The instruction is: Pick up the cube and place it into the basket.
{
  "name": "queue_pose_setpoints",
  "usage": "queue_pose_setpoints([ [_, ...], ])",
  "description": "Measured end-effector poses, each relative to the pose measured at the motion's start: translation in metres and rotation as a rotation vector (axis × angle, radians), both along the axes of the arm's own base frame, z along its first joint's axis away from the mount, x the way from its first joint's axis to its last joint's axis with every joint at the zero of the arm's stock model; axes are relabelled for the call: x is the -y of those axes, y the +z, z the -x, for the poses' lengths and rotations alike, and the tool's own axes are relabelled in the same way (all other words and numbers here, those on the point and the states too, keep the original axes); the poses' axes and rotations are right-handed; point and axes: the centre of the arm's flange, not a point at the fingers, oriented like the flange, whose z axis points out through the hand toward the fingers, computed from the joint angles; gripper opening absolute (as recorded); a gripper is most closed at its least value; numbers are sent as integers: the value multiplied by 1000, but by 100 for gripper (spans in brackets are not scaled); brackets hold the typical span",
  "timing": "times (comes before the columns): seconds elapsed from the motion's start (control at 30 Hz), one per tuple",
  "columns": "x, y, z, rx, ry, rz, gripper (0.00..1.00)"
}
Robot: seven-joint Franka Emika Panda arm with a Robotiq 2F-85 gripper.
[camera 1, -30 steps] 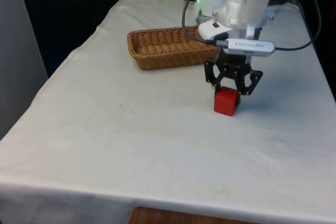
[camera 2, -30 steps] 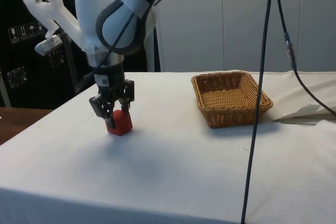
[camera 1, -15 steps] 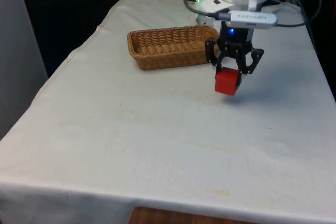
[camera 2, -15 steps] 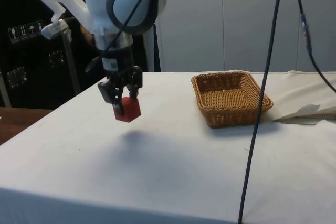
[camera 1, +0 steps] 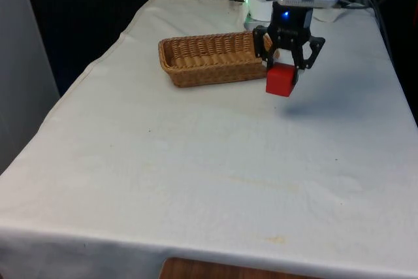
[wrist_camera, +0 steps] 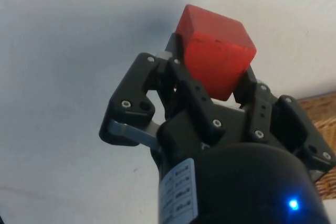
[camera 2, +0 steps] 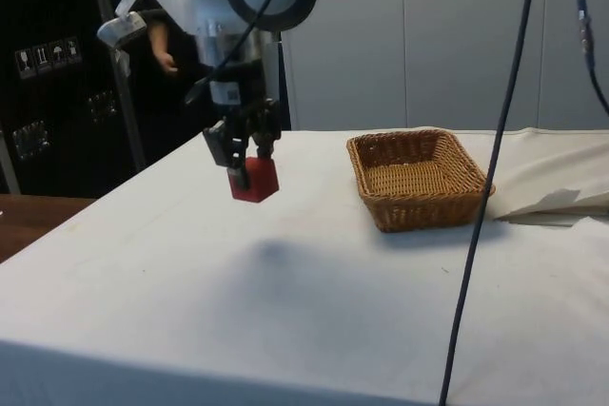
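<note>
A red cube [camera 1: 281, 80] hangs in the air above the white cloth, and my gripper [camera 1: 285, 65] is shut on it. The cube [camera 2: 255, 181] casts a shadow on the cloth below it in the side view. In the wrist view the cube [wrist_camera: 213, 51] sits tilted between the two black fingers [wrist_camera: 178, 85]. The brown wicker basket [camera 1: 196, 68] lies just to the front view's left of the cube, with nothing in it. In the side view the basket [camera 2: 384, 208] is off to the right of the gripper [camera 2: 245, 157].
A black cable [camera 2: 490, 178] hangs down in front of the basket in the side view. A fold of white cloth [camera 2: 557, 203] lies past the basket. A person's hand [camera 2: 164, 52] shows behind the arm. A strip of wicker [wrist_camera: 320, 114] shows beside the fingers in the wrist view.
The gripper has lifted the red cube off the cloth and carried it up and towards the basket. It stays shut on the cube throughout.
</note>
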Motion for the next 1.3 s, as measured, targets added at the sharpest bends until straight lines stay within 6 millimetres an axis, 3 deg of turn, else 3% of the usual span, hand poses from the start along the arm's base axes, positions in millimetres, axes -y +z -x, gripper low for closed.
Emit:
queue_pose_setpoints([
  [0.83, 25, 24, 56, -16, 58, -17, 3],
  [1.3, 50, 34, 88, -24, 99, -38, 3],
])
